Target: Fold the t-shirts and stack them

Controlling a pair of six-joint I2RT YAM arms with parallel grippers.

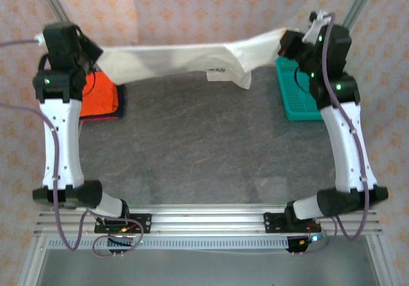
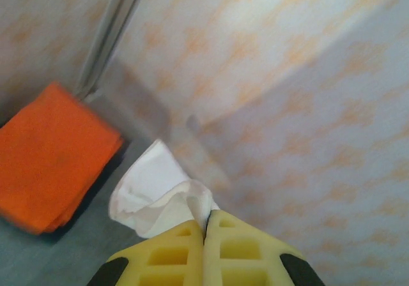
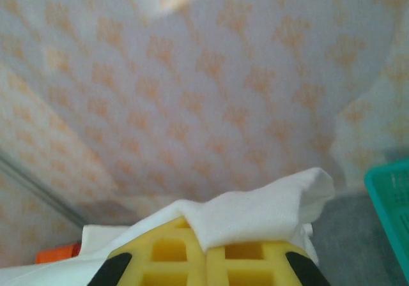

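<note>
A white t-shirt (image 1: 185,61) hangs stretched in the air across the back of the table, held at both ends. My left gripper (image 1: 96,57) is shut on its left end; white cloth (image 2: 160,193) bunches out from between the yellow fingers (image 2: 172,251). My right gripper (image 1: 287,42) is shut on the right end, where the cloth (image 3: 255,212) drapes over the yellow fingertips (image 3: 249,254). A folded bright orange t-shirt (image 1: 99,96) lies at the back left on something dark (image 1: 120,101); it appears in the left wrist view as an orange square (image 2: 48,155).
A teal mesh basket (image 1: 295,91) stands at the back right under my right arm; its corner (image 3: 391,190) shows beside the right gripper. A patterned curtain (image 1: 211,8) closes off the back. The grey tabletop (image 1: 204,145) lies open in the middle.
</note>
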